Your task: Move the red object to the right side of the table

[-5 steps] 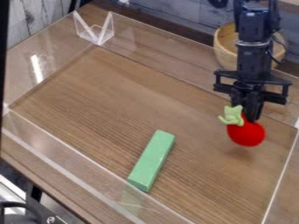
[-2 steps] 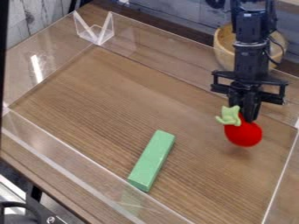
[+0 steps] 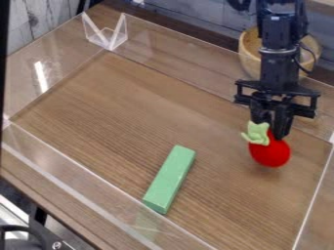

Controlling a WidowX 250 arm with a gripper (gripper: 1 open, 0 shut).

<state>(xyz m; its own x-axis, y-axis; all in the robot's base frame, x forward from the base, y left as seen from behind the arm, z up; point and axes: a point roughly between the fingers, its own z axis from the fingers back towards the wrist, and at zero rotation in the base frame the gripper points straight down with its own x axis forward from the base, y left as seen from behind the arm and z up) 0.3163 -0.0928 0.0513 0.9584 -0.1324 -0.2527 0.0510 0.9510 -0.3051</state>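
The red object [image 3: 271, 153], a small round toy fruit with a green leafy stem pointing up-left, rests on the brown wood-grain table [image 3: 131, 107] near its right side. My gripper [image 3: 275, 121] points steeply down right above the stem. Its fingers stand slightly apart and look open, with the leaf just below the fingertips and the fruit lying free under them.
A flat green rectangular block [image 3: 170, 179] lies toward the front middle of the table. A round wooden bowl [image 3: 249, 45] stands behind the arm at the back right. Low clear acrylic walls [image 3: 308, 210] border the table, and a clear folded piece [image 3: 104, 32] sits at the back left.
The fruit has settled slightly lower onto the table, away from the fingertips, and the fingers have parted a little. The arm itself has shifted slightly left and down.
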